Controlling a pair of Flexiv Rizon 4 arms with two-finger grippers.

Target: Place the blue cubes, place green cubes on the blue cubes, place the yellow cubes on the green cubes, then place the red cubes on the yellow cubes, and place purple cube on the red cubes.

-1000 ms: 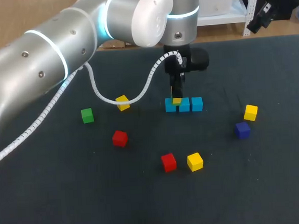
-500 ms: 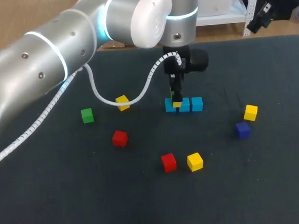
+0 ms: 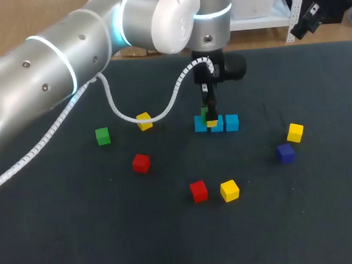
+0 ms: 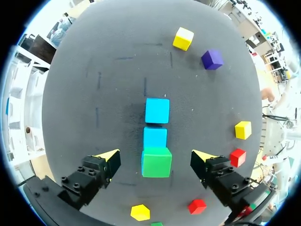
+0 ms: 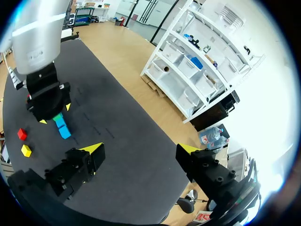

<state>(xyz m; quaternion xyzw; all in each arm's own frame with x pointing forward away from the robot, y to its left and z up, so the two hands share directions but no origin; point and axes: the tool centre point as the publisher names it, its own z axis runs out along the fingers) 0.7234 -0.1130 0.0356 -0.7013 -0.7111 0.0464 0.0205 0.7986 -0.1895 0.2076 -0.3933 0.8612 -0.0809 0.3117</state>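
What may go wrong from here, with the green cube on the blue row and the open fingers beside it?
1. The green cube sits between the left gripper's open fingers; any sideways drift while rising might push it off the blue cubes.
2. The left arm's cable hangs close to a yellow cube and might drag it.

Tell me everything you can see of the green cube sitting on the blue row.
The green cube is a plain, matte block of one solid colour, whole, lying flat and square on the near end of the row of blue cubes; a sliver of blue shows past one edge. It sits between the open fingers of the left gripper, with a clear gap on each side, so only the blue beneath touches it.
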